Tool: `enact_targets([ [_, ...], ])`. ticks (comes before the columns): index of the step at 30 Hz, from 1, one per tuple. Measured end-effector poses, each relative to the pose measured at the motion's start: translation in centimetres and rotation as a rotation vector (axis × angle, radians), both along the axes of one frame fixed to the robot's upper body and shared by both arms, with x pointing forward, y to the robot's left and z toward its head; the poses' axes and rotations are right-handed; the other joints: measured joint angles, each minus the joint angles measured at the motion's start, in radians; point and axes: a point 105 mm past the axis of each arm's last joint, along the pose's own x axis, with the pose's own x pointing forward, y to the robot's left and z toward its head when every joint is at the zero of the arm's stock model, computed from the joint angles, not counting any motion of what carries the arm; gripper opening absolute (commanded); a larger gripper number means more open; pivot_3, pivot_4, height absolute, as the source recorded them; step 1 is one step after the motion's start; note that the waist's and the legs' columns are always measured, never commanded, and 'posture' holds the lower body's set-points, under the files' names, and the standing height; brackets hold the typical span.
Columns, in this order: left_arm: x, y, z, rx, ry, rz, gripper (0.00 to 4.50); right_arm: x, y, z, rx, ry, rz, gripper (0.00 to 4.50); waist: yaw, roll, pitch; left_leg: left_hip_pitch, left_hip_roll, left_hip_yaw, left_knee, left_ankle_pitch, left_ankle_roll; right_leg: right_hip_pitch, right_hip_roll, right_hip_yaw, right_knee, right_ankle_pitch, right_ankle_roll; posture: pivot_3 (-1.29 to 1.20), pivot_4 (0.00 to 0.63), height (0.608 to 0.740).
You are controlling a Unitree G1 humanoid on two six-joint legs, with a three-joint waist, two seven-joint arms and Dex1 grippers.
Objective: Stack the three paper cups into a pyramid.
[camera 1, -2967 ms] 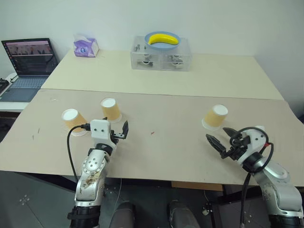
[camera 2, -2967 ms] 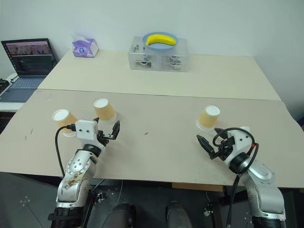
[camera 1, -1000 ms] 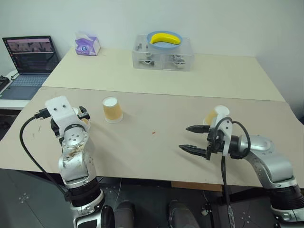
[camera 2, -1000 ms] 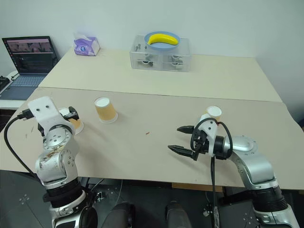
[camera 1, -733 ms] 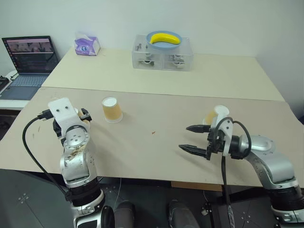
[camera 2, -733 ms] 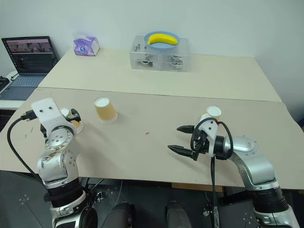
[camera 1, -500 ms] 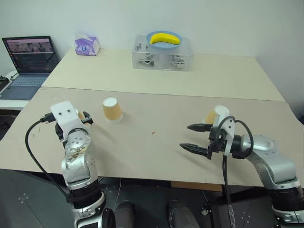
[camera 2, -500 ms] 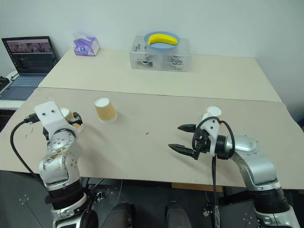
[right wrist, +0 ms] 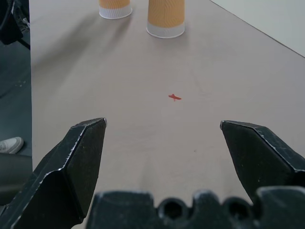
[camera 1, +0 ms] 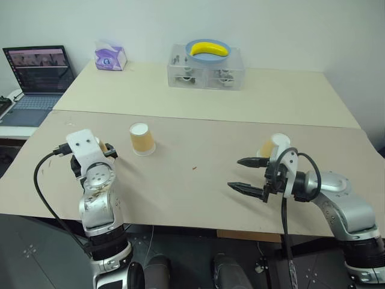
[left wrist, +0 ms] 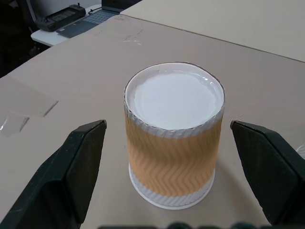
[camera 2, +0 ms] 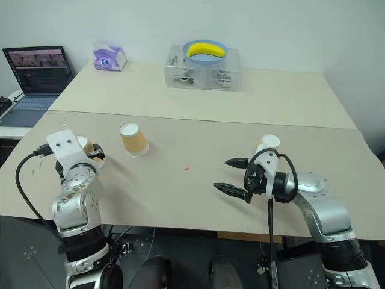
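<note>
Three paper cups stand upside down on the near table. The left cup [left wrist: 174,143] sits between the spread fingers of my left gripper [camera 1: 103,150], and neither finger touches it. From the head camera, that hand hides most of the cup. The middle cup [camera 1: 142,139] stands free just to its right. The right cup [camera 1: 274,146] stands just beyond my right wrist. My right gripper [camera 1: 236,173] hovers open and empty, pointing toward the table's middle. No pyramid is in view.
A small red mark [camera 1: 194,168] lies mid-table. On the far table stand a clear box [camera 1: 206,75] carrying a blue bowl with a banana [camera 1: 207,48], and a tissue box [camera 1: 110,58]. A laptop [camera 1: 37,72] sits at far left.
Three seconds ago my left gripper was by the middle cup and my right gripper was just in front of the right cup. Both have since moved. Over the last second, hardly anything shifted.
</note>
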Motion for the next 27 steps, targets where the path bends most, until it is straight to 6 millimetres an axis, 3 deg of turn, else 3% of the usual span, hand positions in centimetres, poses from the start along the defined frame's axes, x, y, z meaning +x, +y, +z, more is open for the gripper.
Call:
enact_targets([
  [15,1.0,0.2,-0.3,0.006,-0.003,-0.001,4.46,0.0,-0.1,0.0,-0.004,0.002,-0.003,4.50,0.001,0.000,0.000,0.000,0.000,0.000,0.000,0.000,0.000,0.000,0.000,0.000,0.000,0.000,0.000,0.00,0.150,0.694],
  [18,1.1,0.0,-0.3,-0.004,-0.009,-0.007,3.78,0.0,-0.2,0.0,-0.009,0.001,-0.005,4.50,0.001,0.000,0.000,0.000,0.000,0.000,0.000,0.000,0.000,0.000,0.000,0.000,0.000,0.000,0.000,0.00,0.150,0.694],
  [21,1.3,-0.3,0.0,-0.010,-0.042,-0.023,2.67,0.0,-0.2,0.0,-0.012,0.001,-0.006,4.50,0.001,0.000,0.000,0.000,0.000,0.000,0.000,0.000,0.000,0.000,0.000,0.000,0.000,0.000,0.000,0.00,0.150,0.694],
  [27,1.3,-0.4,0.2,0.000,-0.050,-0.030,2.46,0.0,-0.3,0.0,-0.019,0.002,-0.008,4.50,0.001,0.000,0.000,0.000,0.000,0.000,0.000,0.000,0.000,0.000,0.000,0.000,0.000,0.000,0.000,0.00,0.150,0.694],
])
